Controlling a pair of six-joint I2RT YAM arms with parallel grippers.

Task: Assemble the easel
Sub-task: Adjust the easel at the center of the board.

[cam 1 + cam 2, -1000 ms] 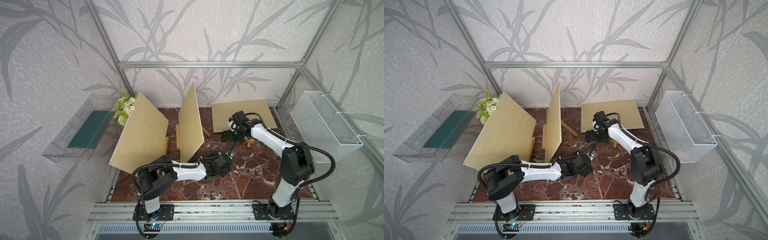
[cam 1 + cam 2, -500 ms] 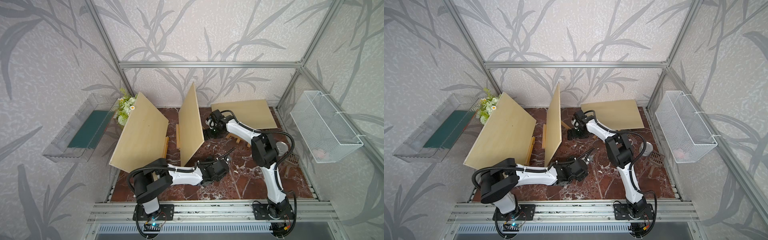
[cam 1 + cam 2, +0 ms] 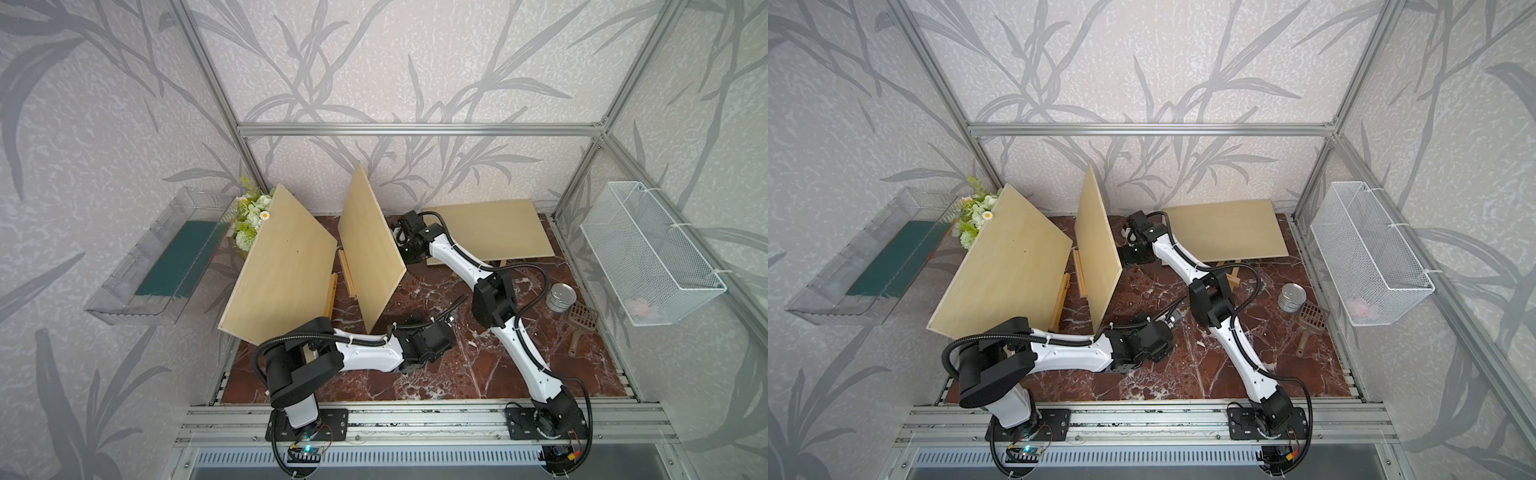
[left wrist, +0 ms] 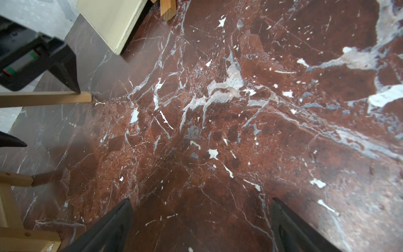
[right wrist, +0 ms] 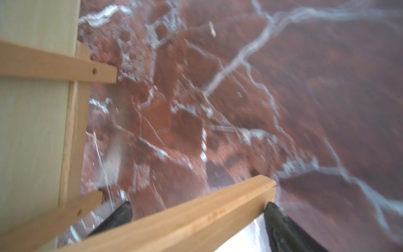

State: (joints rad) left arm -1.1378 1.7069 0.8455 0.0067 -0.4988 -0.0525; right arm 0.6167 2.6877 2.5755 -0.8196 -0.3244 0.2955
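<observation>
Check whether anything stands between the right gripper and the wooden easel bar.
Nothing visible does. The right gripper is open, and the wooden bar lies across it, with its end against one finger.

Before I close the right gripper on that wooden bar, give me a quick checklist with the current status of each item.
1. Right gripper open: ok, fingers wide apart.
2. Wooden bar between the fingers: ok, it crosses between them, close to one finger.
3. Bar clamped: not ok, not yet gripped.
4. Left gripper open and empty over the bare marble floor: ok.
5. Middle board standing upright: ok.
6. Clearance between the right gripper and the middle board: cannot tell, they are very close in both top views.
</observation>
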